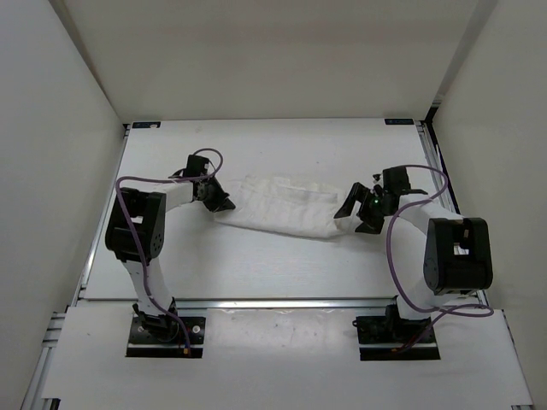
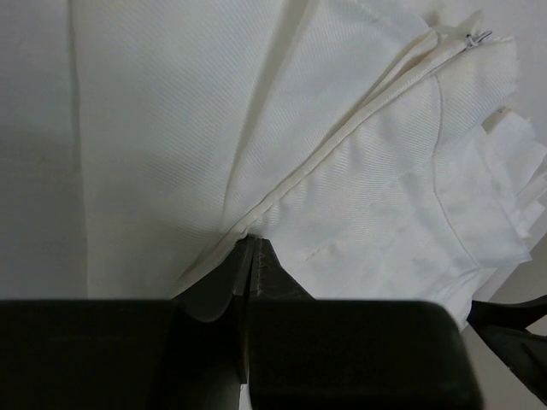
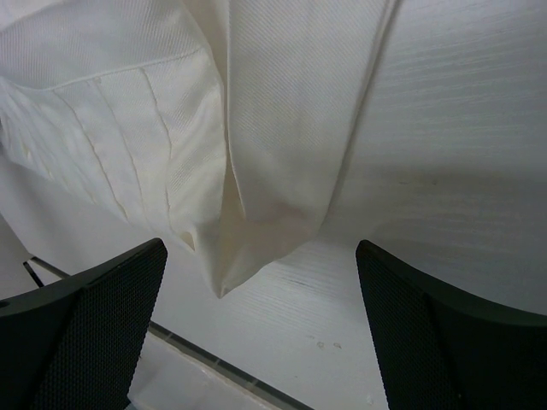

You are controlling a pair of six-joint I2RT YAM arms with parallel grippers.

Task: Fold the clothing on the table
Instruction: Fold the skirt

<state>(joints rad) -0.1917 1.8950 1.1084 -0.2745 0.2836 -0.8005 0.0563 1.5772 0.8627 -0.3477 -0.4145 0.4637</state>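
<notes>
Black-fingered left gripper (image 2: 251,249): jaws nearly together, pinching a seamed edge of the soft white thin-fabric clothing (image 1: 282,207) at its left end. Black-fingered right gripper (image 3: 261,256): jaws spread wide, holding nothing, one finger either side of the garment's right corner. Clothing lies as a creased band across the middle of the flat white aluminium-railed table (image 1: 256,145), between the two grippers.

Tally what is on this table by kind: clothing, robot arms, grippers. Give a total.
clothing: 1, white
arms: 2, left arm and right arm
grippers: 2, left gripper shut on the clothing, right gripper open
Total: 5
</notes>
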